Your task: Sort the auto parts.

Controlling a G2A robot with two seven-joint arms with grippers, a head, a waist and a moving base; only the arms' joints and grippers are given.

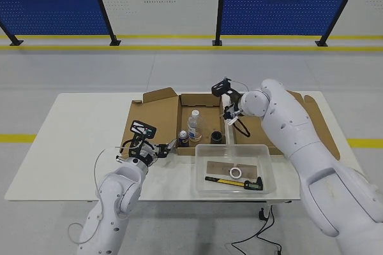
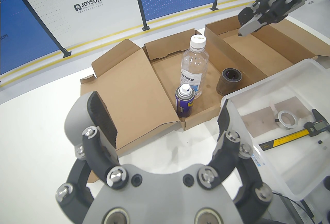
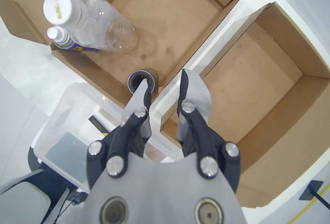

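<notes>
Two grippers above the counter (image 1: 70,140), neither holding anything. Leftmost, left gripper (image 1: 159,150) at the front edge of the opened flap (image 1: 154,118) of the left cardboard box (image 1: 201,101), aimed toward the boxes, fingers (image 2: 103,116) spread wide. Inside that box, upright in a row: spray can (image 1: 183,137), clear bottle (image 1: 194,122), black sleeve (image 1: 216,136). Just in front, clear bin (image 1: 255,146) with a metal ring (image 1: 235,172) and a caliper (image 1: 233,183). Right gripper (image 1: 230,115) aimed down over the gap between that box and the right cardboard box (image 1: 325,137), fingers parted on nothing. From the left wrist view: right gripper high above the box walls, sleeve's hollow bore in sight. From the right wrist view: slanting down onto the gap, sleeve's rim just behind one fingertip.
</notes>
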